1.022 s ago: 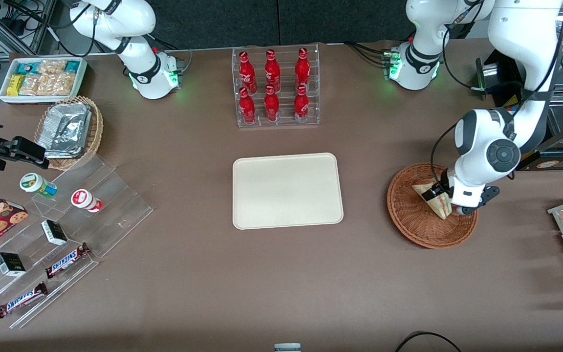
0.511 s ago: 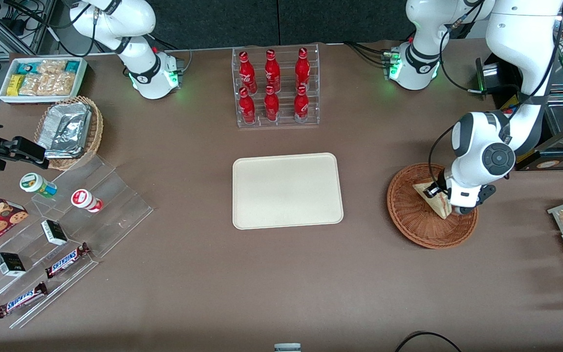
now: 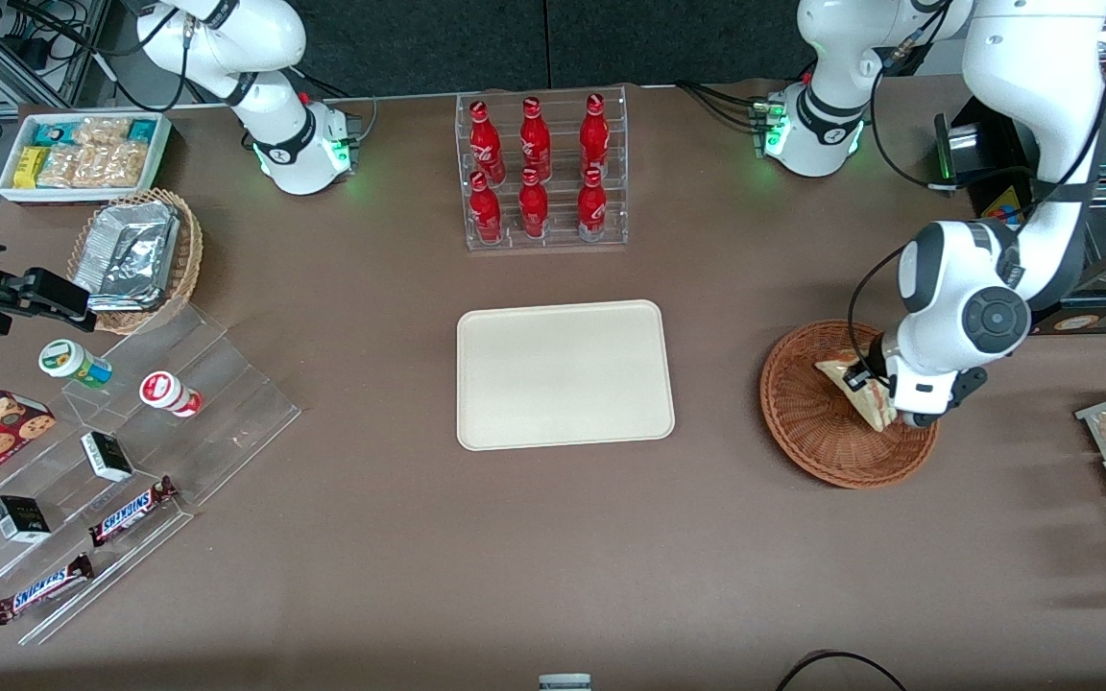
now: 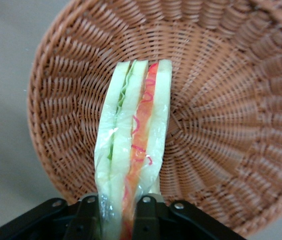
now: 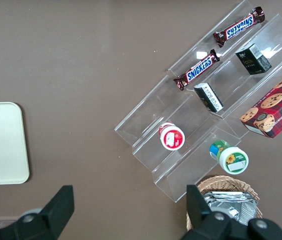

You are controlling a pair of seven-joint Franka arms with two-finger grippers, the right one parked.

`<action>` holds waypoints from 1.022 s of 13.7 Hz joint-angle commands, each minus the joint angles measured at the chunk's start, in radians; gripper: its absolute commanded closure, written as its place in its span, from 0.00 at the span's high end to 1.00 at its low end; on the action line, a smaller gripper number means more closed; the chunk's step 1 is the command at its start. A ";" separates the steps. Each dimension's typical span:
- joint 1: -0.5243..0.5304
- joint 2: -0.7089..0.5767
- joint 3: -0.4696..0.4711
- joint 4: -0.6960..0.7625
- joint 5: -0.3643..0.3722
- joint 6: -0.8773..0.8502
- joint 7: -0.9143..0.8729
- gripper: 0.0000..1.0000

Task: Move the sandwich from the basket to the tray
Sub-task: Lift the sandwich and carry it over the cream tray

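Gripper clamped on the sandwich – fingers pressing both bread faces at one end, filling edge toward the wrist camera. Sandwich sits over the basket, inside its rim; whether it touches the weave, can't tell. Basket is at the working arm's end of the worktop. Tray mid-worktop, well apart from the basket – nothing on it.

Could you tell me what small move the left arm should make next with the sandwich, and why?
Probably a straight lift. The left gripper has its jaws shut on the triangular pale-bread sandwich, which hangs low within the round reddish-brown wicker basket; it should clear the rim before heading to the bare cream rectangular tray.
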 commanded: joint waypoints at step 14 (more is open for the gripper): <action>-0.487 0.150 -0.015 0.385 -0.036 -0.165 -0.008 0.00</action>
